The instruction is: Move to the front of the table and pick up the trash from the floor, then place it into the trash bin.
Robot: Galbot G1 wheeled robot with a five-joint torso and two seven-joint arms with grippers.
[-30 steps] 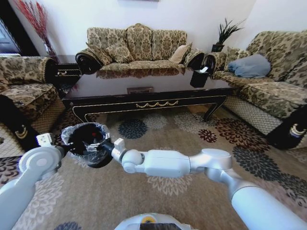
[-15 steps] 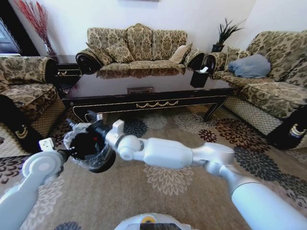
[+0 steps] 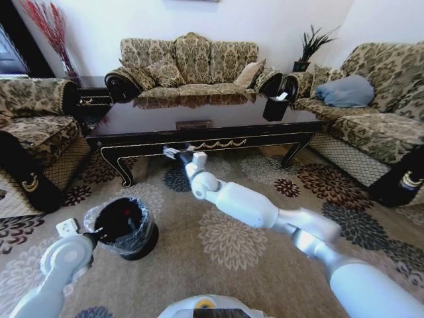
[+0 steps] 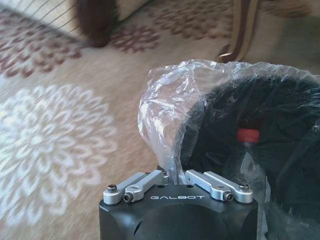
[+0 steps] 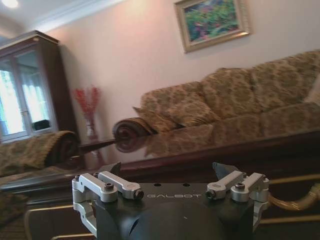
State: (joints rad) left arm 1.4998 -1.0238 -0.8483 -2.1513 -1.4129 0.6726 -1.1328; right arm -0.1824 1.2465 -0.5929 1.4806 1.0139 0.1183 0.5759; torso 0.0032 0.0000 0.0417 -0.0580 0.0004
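Left gripper (image 4: 176, 176) pinches the trash bin (image 3: 126, 228) liner at lower left.
Bottle (image 4: 246, 160) lies inside; right gripper (image 3: 173, 151), jaws spread empty, hangs centre-frame before the table (image 3: 199, 142).

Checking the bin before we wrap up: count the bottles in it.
1: a clear bottle with a red cap stands inside the trash bin, near the rim pinched by the left gripper. More may lie hidden below.
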